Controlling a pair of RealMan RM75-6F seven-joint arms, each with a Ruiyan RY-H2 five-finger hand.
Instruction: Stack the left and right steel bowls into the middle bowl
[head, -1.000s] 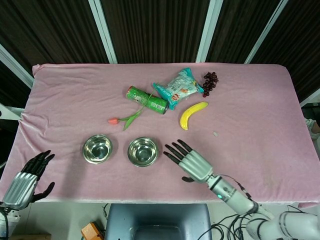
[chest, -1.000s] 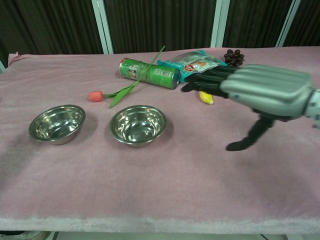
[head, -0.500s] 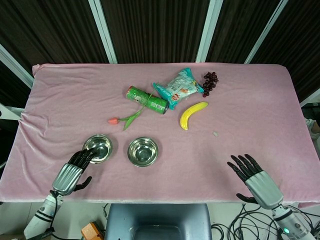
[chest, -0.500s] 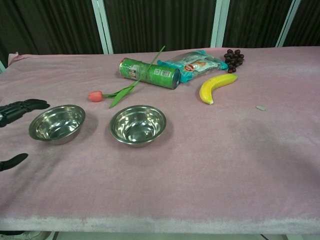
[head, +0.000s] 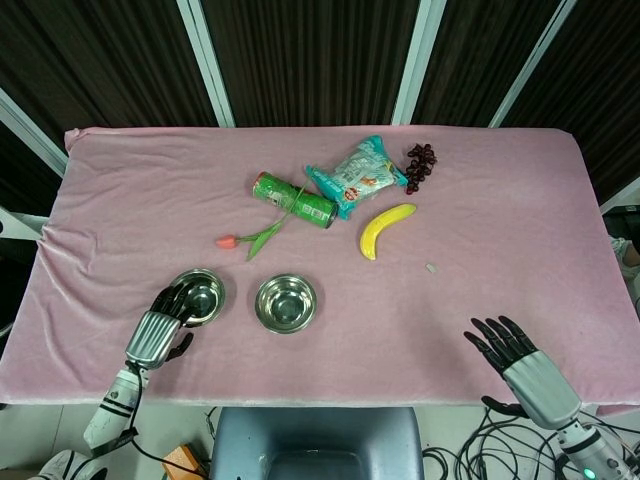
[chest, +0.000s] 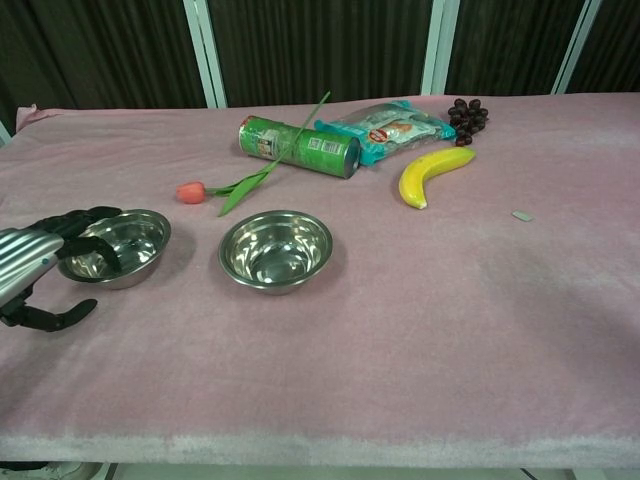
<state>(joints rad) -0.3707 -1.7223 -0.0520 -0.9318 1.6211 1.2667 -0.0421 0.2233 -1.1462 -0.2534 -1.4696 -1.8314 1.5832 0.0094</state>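
Now the left hand curls its fingers over the near rim of the left bowl without yet lifting it, so pinch the rim firmly, then carry it rightward into the neighbouring bowl; the right hand hangs spread and empty.

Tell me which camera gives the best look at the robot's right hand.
The head view. It shows the right hand whole near the table's front right edge, fingers spread, holding nothing. The chest view does not show it at all; only the left hand appears there, at the left bowl.
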